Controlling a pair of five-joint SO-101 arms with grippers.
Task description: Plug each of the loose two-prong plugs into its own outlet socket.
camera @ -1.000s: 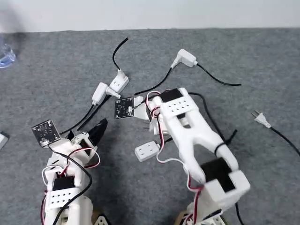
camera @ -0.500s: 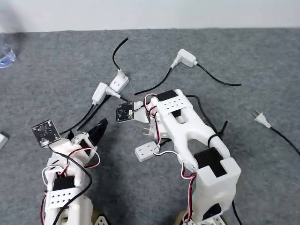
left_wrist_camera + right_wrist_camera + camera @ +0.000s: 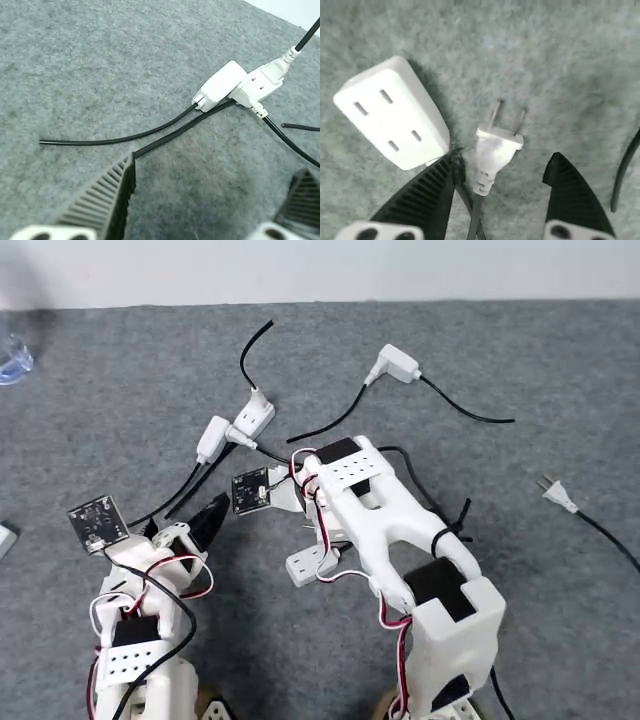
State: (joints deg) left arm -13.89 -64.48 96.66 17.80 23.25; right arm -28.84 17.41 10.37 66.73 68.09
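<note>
A grey felt table top (image 3: 560,360) is seen from above with a white right arm (image 3: 390,530) and a white left arm (image 3: 145,610) side by side. The right gripper (image 3: 504,160) is held part open and empty, with a loose two-prong plug (image 3: 496,146) lying between its black fingers (image 3: 427,195) and a white double socket block (image 3: 392,112) just beside it, while the left gripper (image 3: 216,167) is spread open with nothing in it, near two white cable fittings (image 3: 240,85) touching each other. Farther back a single white fitting (image 3: 398,365) is seen on a black cable (image 3: 465,412), and another small plug (image 3: 558,493) lies well off to the right
</note>
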